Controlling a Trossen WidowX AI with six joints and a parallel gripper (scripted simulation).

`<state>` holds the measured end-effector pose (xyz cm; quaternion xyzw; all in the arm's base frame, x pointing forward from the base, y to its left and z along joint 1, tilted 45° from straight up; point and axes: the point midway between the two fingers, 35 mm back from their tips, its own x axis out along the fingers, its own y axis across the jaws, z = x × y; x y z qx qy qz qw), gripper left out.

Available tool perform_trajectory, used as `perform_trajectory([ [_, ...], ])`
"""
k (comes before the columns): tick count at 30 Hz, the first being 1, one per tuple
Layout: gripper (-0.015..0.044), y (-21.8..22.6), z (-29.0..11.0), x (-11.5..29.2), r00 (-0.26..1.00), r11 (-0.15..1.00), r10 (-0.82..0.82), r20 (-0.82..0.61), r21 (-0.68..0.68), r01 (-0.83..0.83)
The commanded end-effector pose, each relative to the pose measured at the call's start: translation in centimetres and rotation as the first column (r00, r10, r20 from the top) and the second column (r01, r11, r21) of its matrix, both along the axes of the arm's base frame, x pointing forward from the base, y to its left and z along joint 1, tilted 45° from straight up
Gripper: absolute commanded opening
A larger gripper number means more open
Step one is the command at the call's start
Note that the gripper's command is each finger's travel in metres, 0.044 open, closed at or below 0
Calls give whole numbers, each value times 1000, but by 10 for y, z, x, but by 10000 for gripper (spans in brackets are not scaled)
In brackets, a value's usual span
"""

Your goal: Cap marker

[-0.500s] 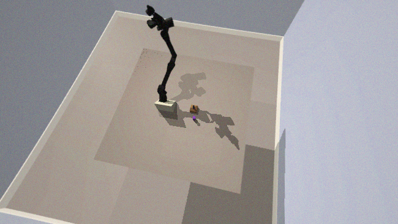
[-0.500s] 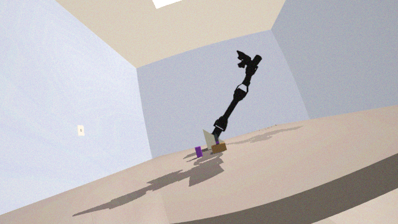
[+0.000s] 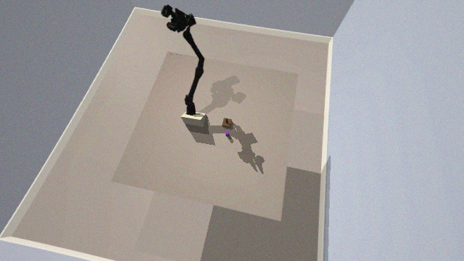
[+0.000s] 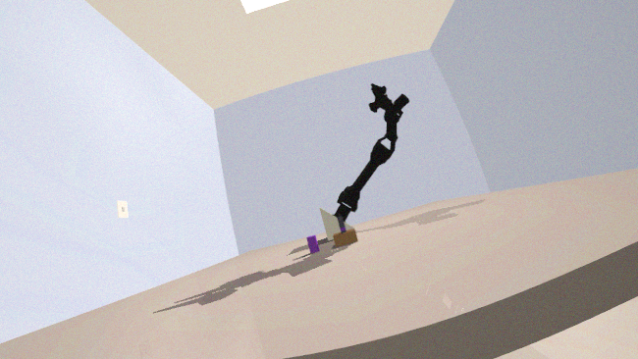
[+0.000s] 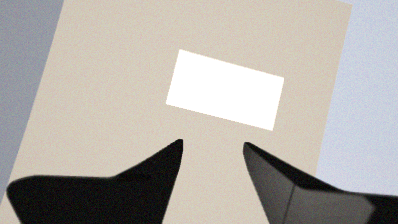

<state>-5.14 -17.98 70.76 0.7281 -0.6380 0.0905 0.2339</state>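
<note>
The purple cap (image 3: pixel 227 133) (image 4: pixel 312 243) stands loose on the table, just in front of the brown holder block (image 3: pixel 227 123) (image 4: pixel 345 237). The marker (image 4: pixel 342 227) stands upright in the block, with a dark body and a purple tip. My arm is stretched high up, far above both. My gripper (image 3: pixel 165 11) (image 4: pixel 376 91) (image 5: pixel 212 145) points up at the ceiling. Its fingers stand partly apart with nothing between them. The wrist view shows only the two fingertips, the ceiling, a white light panel (image 5: pixel 225 89) and bits of the walls.
The arm's pale base pedestal (image 3: pixel 194 119) (image 4: pixel 328 223) stands just left of the holder block. A pale skirting (image 3: pixel 326 107) rims the floor area. Arm shadows fall across the table around the cap and the block.
</note>
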Motion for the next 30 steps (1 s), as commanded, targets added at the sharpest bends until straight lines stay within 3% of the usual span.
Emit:
perform_trajectory([
  [1, 246, -29, -15, -19, 980, 992, 105, 172, 53, -115],
  [5, 246, -61, -33, -33, 919, 967, 182, 350, 108, -233],
  [8, 246, -70, -34, -20, 888, 950, 241, 390, 90, -298],
  [16, 246, -139, -81, -22, 672, 842, 270, 690, 170, -513],
  [23, 246, -211, -148, 11, 390, 659, 128, 912, 216, -721],
  [30, 246, -263, -221, 72, 189, 461, -135, 973, 231, -857],
])
